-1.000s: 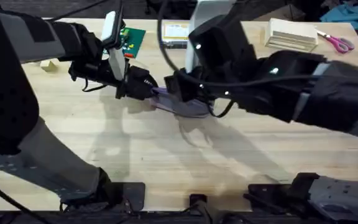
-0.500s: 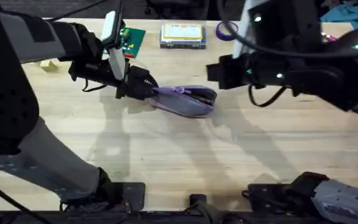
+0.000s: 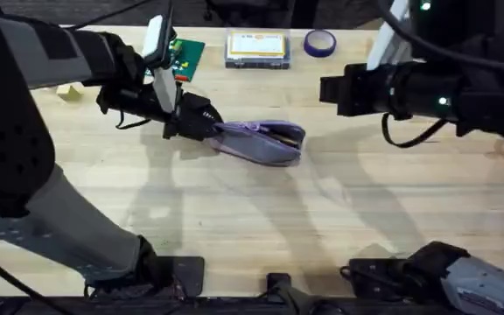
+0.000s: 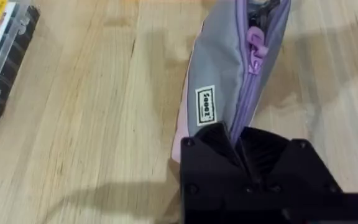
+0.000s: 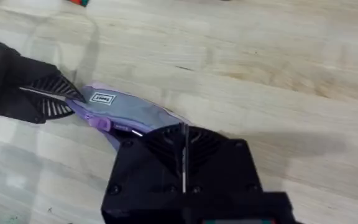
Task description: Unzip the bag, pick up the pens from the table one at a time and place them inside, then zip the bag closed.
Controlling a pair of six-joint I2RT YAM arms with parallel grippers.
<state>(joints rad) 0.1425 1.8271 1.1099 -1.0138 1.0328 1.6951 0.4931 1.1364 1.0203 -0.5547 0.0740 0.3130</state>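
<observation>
Pinching the near end of the bag (image 3: 261,140) on the table (image 3: 261,219), the left gripper (image 3: 206,122) is clamped on the fabric. Right gripper (image 5: 183,155) hangs above it, fingers pressed together, holding nothing

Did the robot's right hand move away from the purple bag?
Yes. A second ago the right hand was down on the bag. Now it has pulled back to the right, past the purple tape roll, while the bag stays put.
</observation>
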